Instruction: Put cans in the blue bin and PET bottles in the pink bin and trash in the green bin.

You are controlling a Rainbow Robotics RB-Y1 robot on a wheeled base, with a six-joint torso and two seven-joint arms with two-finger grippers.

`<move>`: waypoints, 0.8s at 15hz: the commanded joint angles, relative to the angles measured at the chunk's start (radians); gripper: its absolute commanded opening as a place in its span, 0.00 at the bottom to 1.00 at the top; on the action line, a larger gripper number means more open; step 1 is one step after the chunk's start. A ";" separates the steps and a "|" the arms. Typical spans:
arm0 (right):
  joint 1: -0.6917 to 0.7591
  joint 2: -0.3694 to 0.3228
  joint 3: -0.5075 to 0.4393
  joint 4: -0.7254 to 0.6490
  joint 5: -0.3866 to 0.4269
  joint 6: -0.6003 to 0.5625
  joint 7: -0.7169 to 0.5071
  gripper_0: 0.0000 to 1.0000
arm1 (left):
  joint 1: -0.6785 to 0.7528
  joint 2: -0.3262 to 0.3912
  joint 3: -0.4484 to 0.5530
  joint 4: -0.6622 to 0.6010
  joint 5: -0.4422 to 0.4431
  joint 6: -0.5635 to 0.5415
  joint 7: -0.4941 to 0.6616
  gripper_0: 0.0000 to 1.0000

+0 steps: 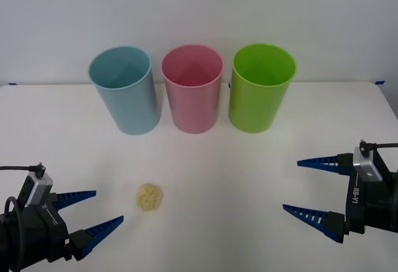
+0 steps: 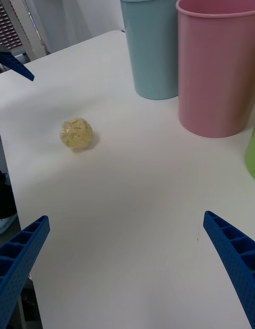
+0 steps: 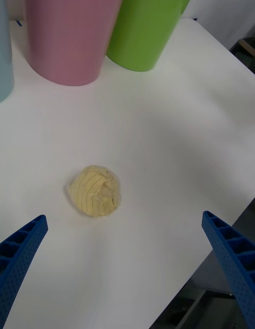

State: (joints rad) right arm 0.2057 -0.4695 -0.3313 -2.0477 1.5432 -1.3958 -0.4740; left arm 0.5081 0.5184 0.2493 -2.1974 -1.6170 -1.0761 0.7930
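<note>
The trash is a small pale yellow wrinkly ball lying on the white table near the front left. My left gripper is open just left of it, and in the left wrist view the trash lies a short way beyond the left gripper. My right gripper is open at the front right, far from the trash. The blue bin, pink bin and green bin stand upright in a row at the back. Cans and PET bottles are out of view.
The white table stretches bare between the two grippers and up to the bins. Its edges run close past both arms. A light wall rises behind the bins.
</note>
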 commanded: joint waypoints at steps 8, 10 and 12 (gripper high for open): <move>0.000 0.000 0.000 0.000 0.000 0.000 0.000 1.00 | -0.114 0.371 -0.361 -0.081 -0.376 0.390 0.503 1.00; 0.000 0.000 0.000 0.000 0.000 0.000 0.000 1.00 | -0.160 0.422 -0.387 -0.081 -0.451 0.364 0.614 1.00; 0.000 0.000 0.000 0.000 0.000 0.000 0.000 1.00 | -0.191 0.443 -0.389 -0.077 -0.460 0.318 0.652 1.00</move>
State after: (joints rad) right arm 0.2057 -0.4695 -0.3313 -2.0478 1.5432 -1.3959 -0.4740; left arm 0.3307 0.9579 -0.1391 -2.2774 -2.0716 -0.7396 1.4399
